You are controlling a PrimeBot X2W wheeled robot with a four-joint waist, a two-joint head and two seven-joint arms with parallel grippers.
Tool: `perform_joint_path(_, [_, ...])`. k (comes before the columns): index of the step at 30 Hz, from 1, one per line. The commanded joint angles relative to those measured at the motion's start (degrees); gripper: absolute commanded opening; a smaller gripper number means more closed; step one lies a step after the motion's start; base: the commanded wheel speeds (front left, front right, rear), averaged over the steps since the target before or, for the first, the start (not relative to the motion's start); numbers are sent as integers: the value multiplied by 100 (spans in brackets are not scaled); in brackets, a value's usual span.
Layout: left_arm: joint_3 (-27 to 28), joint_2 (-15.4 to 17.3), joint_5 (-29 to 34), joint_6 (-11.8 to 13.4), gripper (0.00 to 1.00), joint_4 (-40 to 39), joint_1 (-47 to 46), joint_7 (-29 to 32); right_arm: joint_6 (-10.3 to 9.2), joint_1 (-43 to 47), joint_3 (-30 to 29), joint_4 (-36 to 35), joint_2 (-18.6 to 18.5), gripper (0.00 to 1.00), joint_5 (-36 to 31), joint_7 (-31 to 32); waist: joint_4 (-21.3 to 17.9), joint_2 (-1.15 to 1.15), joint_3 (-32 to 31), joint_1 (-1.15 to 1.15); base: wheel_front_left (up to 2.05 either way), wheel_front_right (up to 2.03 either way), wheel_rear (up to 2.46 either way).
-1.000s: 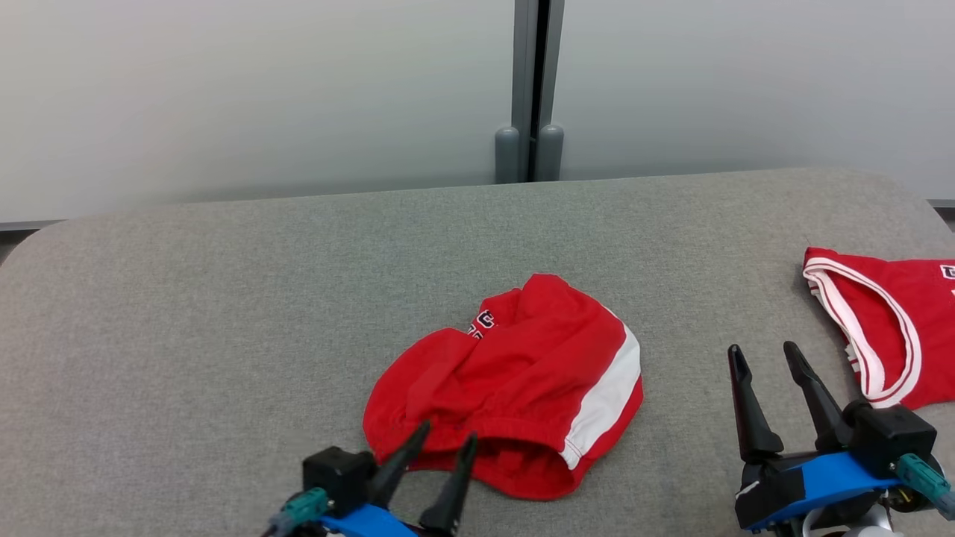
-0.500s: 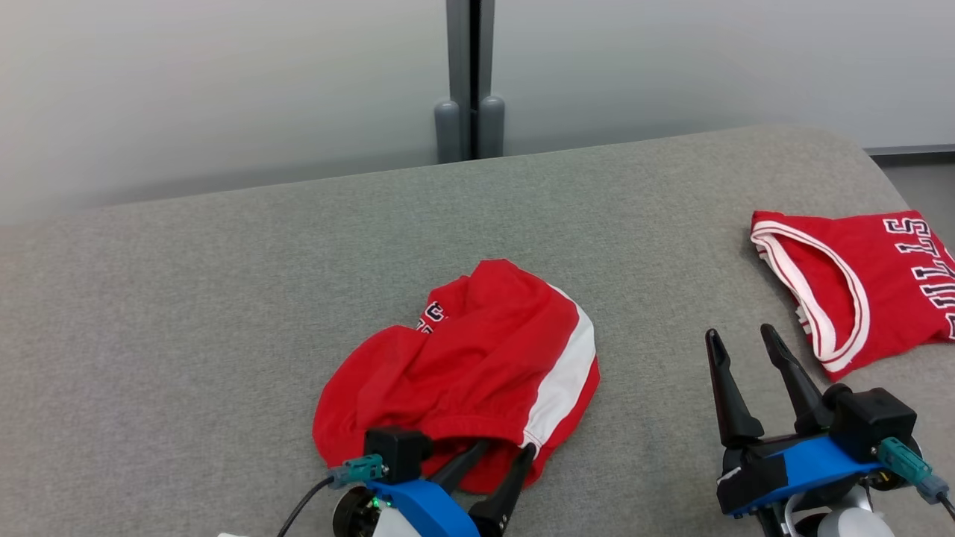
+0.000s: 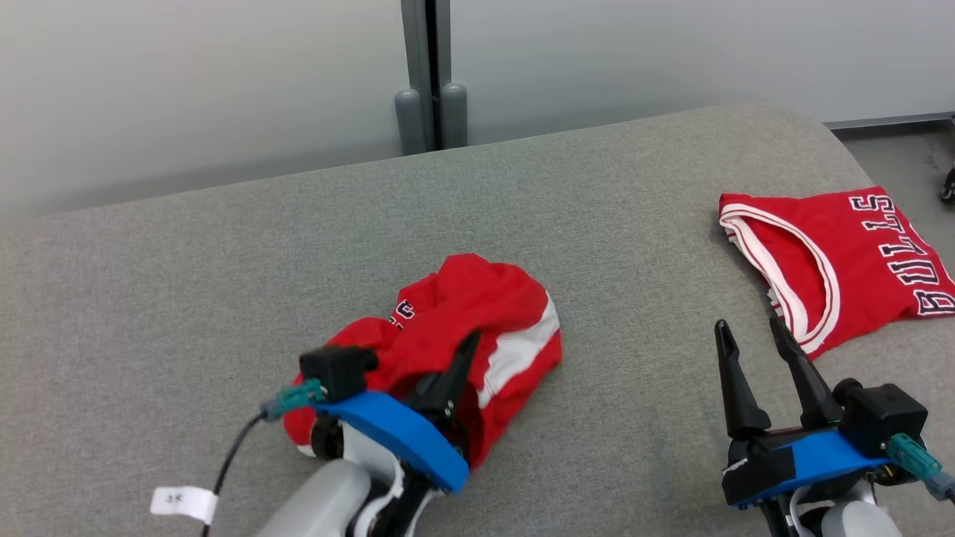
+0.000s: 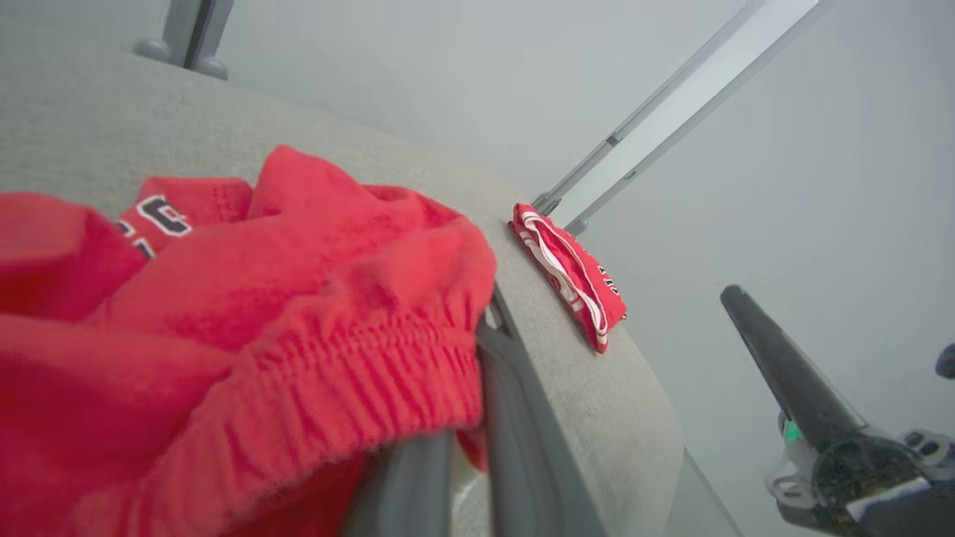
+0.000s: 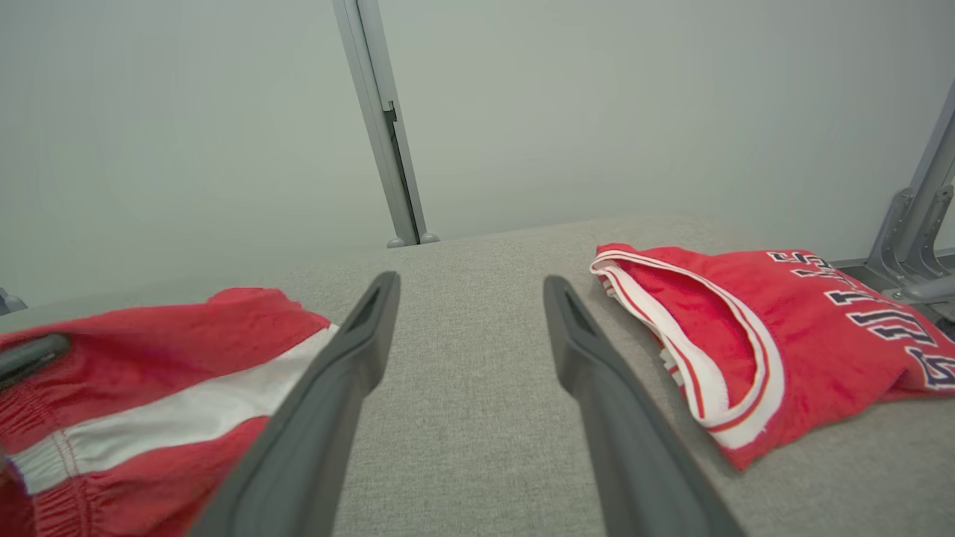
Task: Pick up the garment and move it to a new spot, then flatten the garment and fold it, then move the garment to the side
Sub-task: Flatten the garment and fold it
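The crumpled red fabric shorts with a white side stripe point(image 3: 485, 306) lie bunched near the middle of the wide grey upholstered cushion point(image 3: 224, 283), toward its near edge. The left gripper point(image 3: 462, 358) is clenched on the gathered elastic waistband point(image 4: 358, 373) at the near side of the heap, with cloth pinched between its dark fingers. The right gripper point(image 3: 748, 328) hangs released, jaws spread, above bare cushion between the shorts and a flat red sleeveless jersey with white trim and dark lettering point(image 3: 858, 261), which lies well apart at the cushion's right end. The shorts look light, limp and thin. They will likely sag and drape from any single hold, and loose folds may drag on the textured cushion rather than slide freely. The waistband is the sound place to grasp, since its ribbed elastic is thicker and gives the fingers something to bite. A second hold further along that band, by the white stripe, would probably let the cloth hang open for spreading flat. Nothing here seems fragile.
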Motion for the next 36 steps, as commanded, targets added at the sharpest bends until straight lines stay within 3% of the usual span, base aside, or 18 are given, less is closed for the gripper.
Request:
perform_joint_path(1, [117, 137, -102, -7, 0, -111, -318, -58, 0, -61, -23, 12, -4, 100, 11, -25, 24, 0, -2, 0, 0, 0, 0])
perform_joint_path(5, [108, 468, -373, -7, 0, -388, -1022, 230, 0, -114, 3, 11, -3, 100, 55, -47, 51, 0, 6, 0, 0, 0, 0])
perform_joint_path(8, [37, 759, -952, -8, 0, -807, -1616, 666, 0, -178, 84, 41, -4, 100, 87, -67, 8, 0, 43, 0, 0, 0, 0])
perform_joint_path(16, [8, 1543, -1980, -9, 0, -1393, -2798, 1386, 0, -420, 468, 278, -7, 100, 332, -240, -493, 0, 135, 0, 0, 0, 0])
perform_joint_path(22, [-202, 1613, -2467, -9, 0, -2010, -3388, 1716, 0, -507, 461, 425, -6, 100, 350, -342, -644, 0, 216, 0, 0, 0, 0])
perform_joint_path(26, [-264, 1605, -2910, -8, 0, -2378, -3333, 1906, 0, -480, 438, 468, -5, 100, 353, -388, -636, 0, 252, 0, 0, 0, 0])
perform_joint_path(29, [-553, 1811, -3213, -8, 0, -2515, -3034, 2381, 0, -465, 408, 506, -4, 100, 321, -404, -553, 0, 279, 0, 0, 0, 0])
perform_joint_path(32, [-971, 2177, -3133, -8, 0, -2344, -2793, 2899, 0, -498, 412, 530, -3, 100, 288, -418, -437, 0, 285, 0, 0, 0, 0])
perform_joint_path(36, [-1772, 2662, -2012, -8, 0, -1877, -2761, 3169, 0, -549, 453, 529, -5, 100, 253, -410, -253, 0, 289, 0, 0, 0, 0])
